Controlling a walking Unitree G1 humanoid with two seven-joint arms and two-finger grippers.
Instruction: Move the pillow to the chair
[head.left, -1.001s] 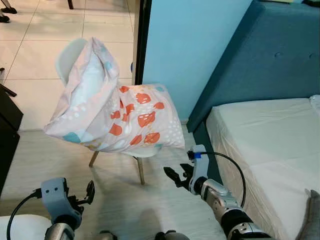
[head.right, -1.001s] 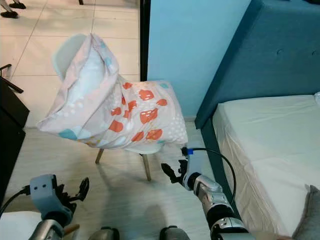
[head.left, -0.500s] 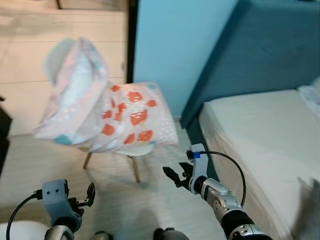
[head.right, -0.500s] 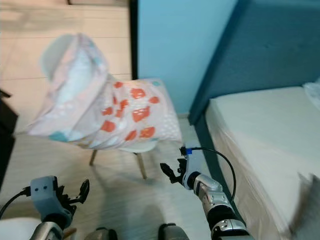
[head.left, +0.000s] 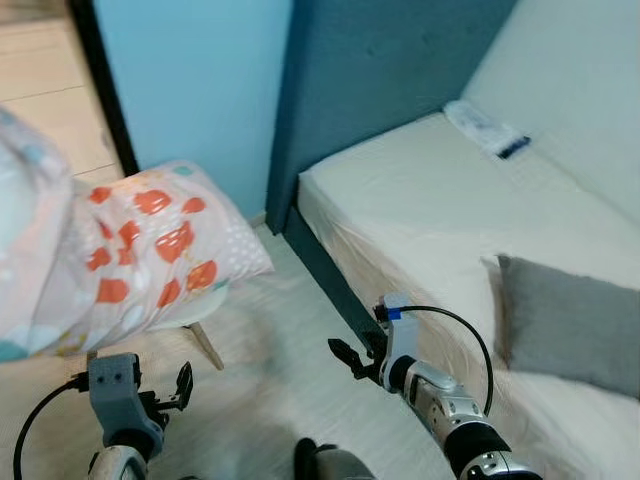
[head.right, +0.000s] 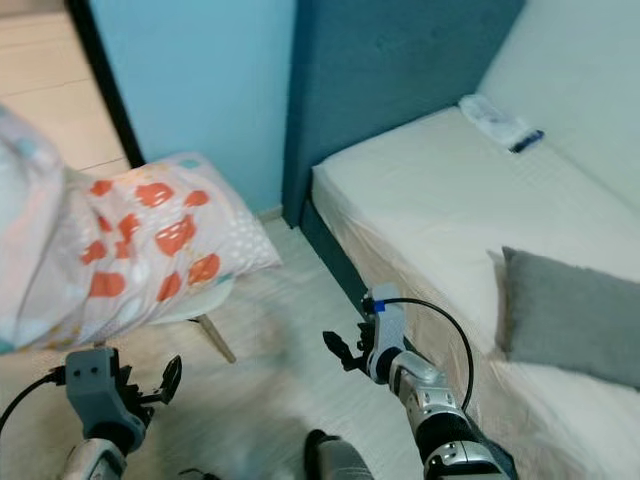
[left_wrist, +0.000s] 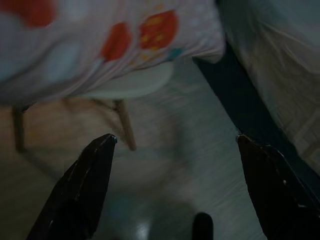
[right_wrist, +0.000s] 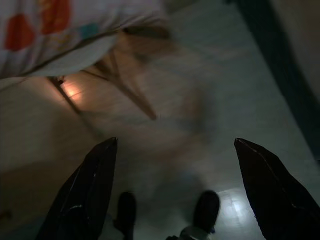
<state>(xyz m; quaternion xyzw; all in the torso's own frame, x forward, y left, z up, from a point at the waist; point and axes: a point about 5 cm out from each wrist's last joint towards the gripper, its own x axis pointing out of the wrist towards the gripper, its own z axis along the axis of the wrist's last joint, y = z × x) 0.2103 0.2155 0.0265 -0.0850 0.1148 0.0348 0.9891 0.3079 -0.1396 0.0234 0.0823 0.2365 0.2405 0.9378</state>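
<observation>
Pink pillow: orange-spotted, lying on the chair at left, its far-left end cut off and blurred.
Chair: mostly hidden under it; seat edge and two legs show.
Left gripper: low, fingers apart, empty.
Right gripper: low beside the bed, fingers apart, empty.

My two head cameras look forward and down from above, slightly apart, and both take in the pillow on the chair, the bed and the pale floor. Each wrist camera sits well above that floor, sighting along its own spread fingers. Both wrist views share the chair's legs and the pillow's underside with the head views.
</observation>
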